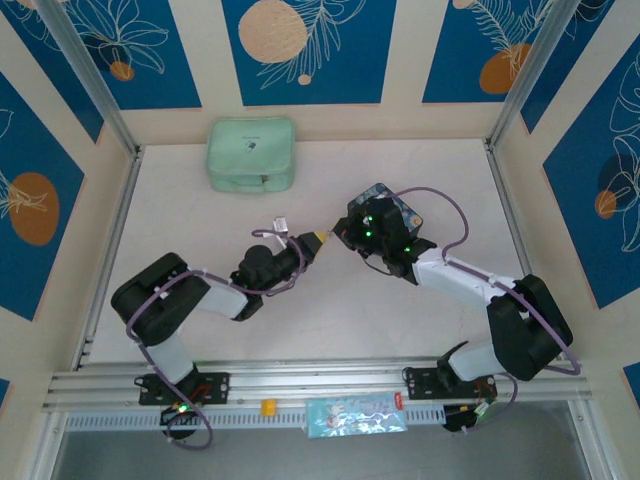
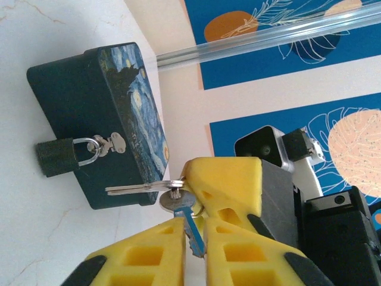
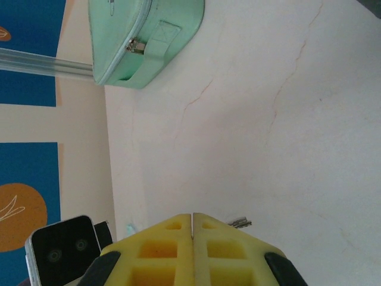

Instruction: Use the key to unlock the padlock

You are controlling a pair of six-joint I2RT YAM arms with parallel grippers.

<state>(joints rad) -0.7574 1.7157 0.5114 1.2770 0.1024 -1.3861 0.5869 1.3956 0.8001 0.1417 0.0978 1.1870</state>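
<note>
As key [image 2: 134,189] hangs gripped, tin box [image 2: 89,107], pouch [image 1: 250,153]

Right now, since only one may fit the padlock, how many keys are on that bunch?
2. One key hangs loose from the ring; the other key is clamped in the right gripper. More may be hidden.

Lab test booth: aluminium-framed [image 1: 300,378] table [image 1: 330,320], blue patterned wall panels [image 1: 300,50].
</note>
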